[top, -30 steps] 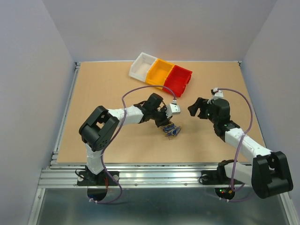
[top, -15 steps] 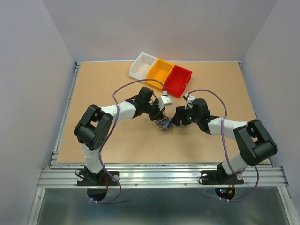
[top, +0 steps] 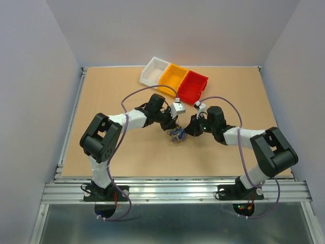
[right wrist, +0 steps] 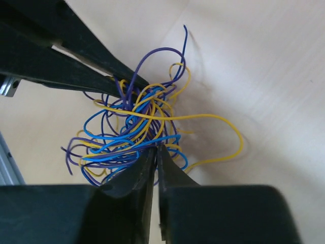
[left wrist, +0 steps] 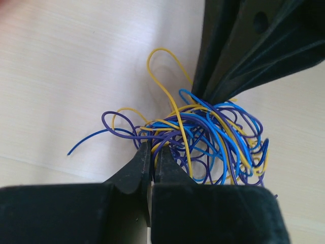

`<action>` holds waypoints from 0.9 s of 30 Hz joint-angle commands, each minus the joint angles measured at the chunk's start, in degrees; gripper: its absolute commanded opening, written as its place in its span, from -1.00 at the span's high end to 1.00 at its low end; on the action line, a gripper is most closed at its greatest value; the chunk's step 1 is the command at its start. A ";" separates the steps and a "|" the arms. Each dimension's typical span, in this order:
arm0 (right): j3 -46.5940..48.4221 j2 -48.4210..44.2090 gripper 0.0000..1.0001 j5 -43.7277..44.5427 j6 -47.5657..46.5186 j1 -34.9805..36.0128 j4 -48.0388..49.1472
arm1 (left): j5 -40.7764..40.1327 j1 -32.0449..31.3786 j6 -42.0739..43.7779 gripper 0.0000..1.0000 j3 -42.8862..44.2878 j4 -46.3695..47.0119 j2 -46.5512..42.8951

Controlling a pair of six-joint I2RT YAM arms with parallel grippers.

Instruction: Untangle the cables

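The cables [top: 177, 134] form a small tangle of blue, purple and yellow wires near the middle of the table. My left gripper [top: 173, 128] reaches it from the upper left, my right gripper [top: 185, 131] from the right. In the left wrist view the left gripper [left wrist: 152, 148] is shut, with purple and yellow strands of the cables [left wrist: 213, 140] pinched at its tips. The right gripper's black fingers [left wrist: 238, 51] enter the tangle from above there. In the right wrist view the right gripper [right wrist: 156, 148] is shut on strands at the near edge of the cables [right wrist: 129, 132].
Three small bins stand in a row at the back of the table: white [top: 155, 71], yellow [top: 173, 77] and red [top: 193, 85]. Lilac arm cables arch over both arms. A metal rail [top: 177, 190] runs along the table's near edge.
My right arm swung left from the table's right side to the tangle and its jaws closed. My left gripper, still shut on the tangle, shifted slightly up and left.
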 commanded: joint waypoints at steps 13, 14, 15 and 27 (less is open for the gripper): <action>-5.35 -22.93 0.99 43.39 8.56 0.80 -6.84 | -4.79 11.82 -8.12 1.00 -6.64 9.52 -17.69; -5.88 -24.51 0.99 43.58 8.65 0.80 -6.84 | -4.18 11.73 -7.60 1.00 -7.16 9.52 -18.13; -6.67 -26.52 0.99 40.79 8.48 0.71 -6.75 | -1.56 11.73 -7.42 1.00 -7.34 9.44 -18.65; -9.15 -18.91 -0.69 2.30 4.61 0.80 17.48 | 2.07 7.69 -3.46 1.00 -7.96 7.42 -19.54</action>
